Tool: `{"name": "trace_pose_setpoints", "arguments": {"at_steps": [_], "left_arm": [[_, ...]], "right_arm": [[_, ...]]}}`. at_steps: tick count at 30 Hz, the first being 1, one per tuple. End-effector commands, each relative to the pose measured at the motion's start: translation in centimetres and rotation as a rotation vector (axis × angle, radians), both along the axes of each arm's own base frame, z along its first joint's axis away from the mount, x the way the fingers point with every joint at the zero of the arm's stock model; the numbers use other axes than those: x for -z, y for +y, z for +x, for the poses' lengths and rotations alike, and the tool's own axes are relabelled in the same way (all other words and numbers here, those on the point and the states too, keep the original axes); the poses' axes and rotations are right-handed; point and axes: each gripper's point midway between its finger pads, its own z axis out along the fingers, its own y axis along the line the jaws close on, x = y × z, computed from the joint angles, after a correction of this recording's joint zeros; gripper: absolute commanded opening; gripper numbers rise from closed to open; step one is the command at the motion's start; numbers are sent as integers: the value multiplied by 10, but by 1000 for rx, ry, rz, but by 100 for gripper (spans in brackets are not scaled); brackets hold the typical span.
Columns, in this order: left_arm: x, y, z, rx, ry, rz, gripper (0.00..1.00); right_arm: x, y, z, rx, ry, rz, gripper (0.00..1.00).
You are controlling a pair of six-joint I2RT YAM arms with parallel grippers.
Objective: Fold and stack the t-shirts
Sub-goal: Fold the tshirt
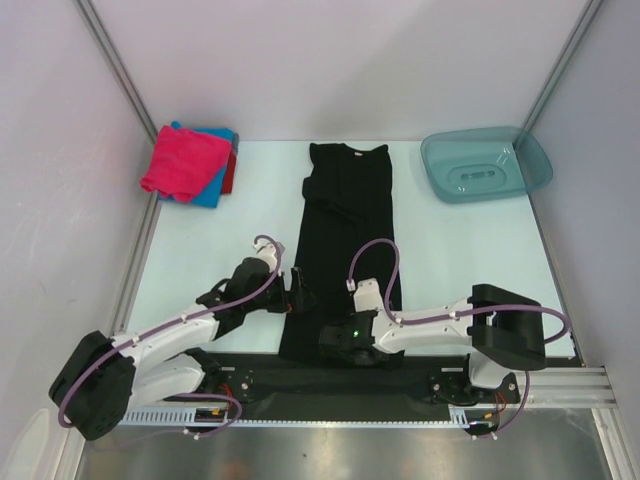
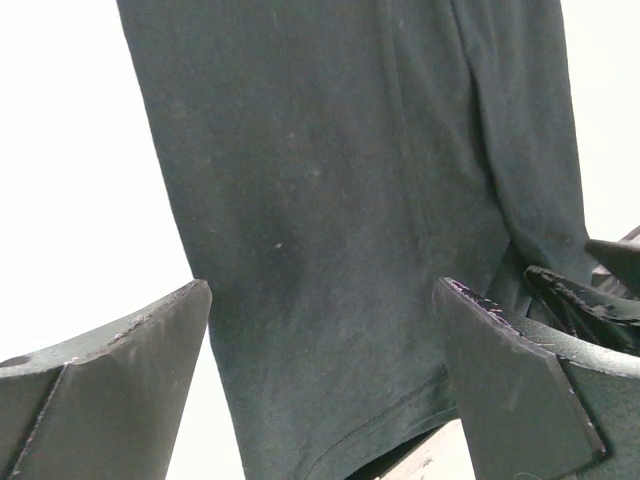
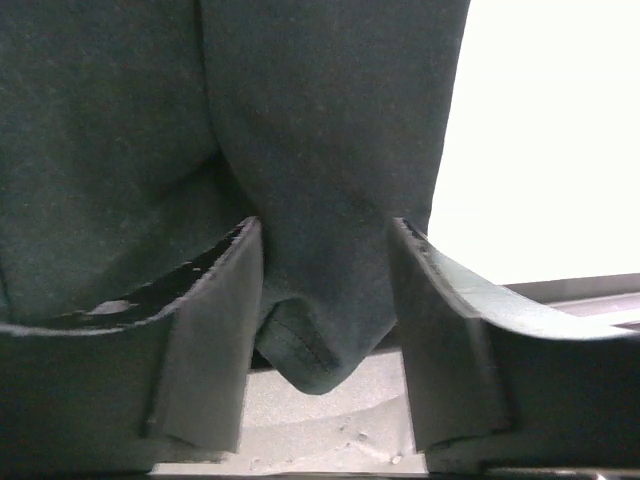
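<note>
The black t-shirt [image 1: 345,230] lies in the middle of the table [image 1: 200,250] as a long narrow strip. Its long axis runs 12 to 6 o'clock, with the collar at 12 and the hem at 6, nearest the arm bases.

Both sets of fingers are at the hem end. The right fingers [image 3: 215,330] are at the strip's 6 o'clock edge and stand on either side of a hem corner. The cloth fills the gap between them, but I cannot tell whether they grip it firmly or only flank it. The left fingers [image 2: 120,370] are spread wide and hold nothing. They hover over the strip's 9 o'clock edge, a little toward 12 from the hem, and the cloth runs away from them toward the collar.

The next fold likely carries the hem toward 12 along that axis. The right fingers are nearer the hem corner, and the left ones are just beside the opposite edge. The collar end is well apart from both.

At 10 o'clock, well clear of the strip, is the folded stack. The magenta-pink shirt [image 1: 180,160] is on top, and the blue shirt [image 1: 212,185] and red shirt [image 1: 231,172] show beneath it. A teal basin [image 1: 485,165] sits at 2 o'clock.
</note>
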Motion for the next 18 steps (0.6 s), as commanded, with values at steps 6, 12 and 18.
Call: {"name": "trace_pose_setpoints", "arguments": {"at_steps": [6,12,18], "left_arm": [[-6,10,2,-58,-34,6,100],[2,7,-1,-47,-5,3,100],[3,2,1,-37,0,-9,100]], "right_arm": [[-8,13,0,5,-75,40,22],[-28,21,-2,-17,-107,69,2],[-52,22,-5,-28,-120,109,3]]}}
